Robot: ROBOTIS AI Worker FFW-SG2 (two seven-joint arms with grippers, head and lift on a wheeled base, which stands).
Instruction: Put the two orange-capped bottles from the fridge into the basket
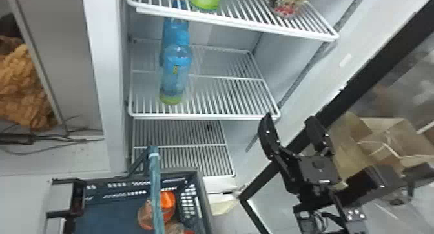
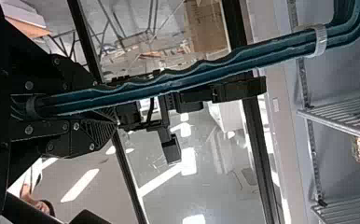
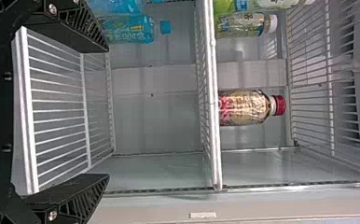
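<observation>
Basket (image 1: pixel 191 201) with orange-topped contents, low in the head view, in front of an open fridge (image 1: pixel 111 88). The orange-capped bottles (image 1: pixel 168 200) appear to be inside it, toward the side nearer the right arm: a bright orange cap stands out beside the teal handle (image 2: pixel 262 54), with more orange and clear plastic close by. The handle crosses in front of them, and the bottom edge of the view cuts off part of the group, so the exact count cannot be told, though it looks like more than one bottle. The left gripper (image 2: pixel 115 116) appears closed around that handle, holding up the basket. The right gripper (image 1: pixel 289 118) is in front of the fridge, toward its door side, with its two black fingers spread and nothing between them. Inside the fridge, blue bottles (image 1: pixel 176 71) stand upright, one behind the other, on the middle shelf (image 1: pixel 206 116), and a red-capped bottle (image 3: pixel 245 108) stands on the shelf above; these are not part of the job. The loading therefore seems done or very nearly so. What is left is probably only to draw the empty right gripper clear and keep the basket steady.
</observation>
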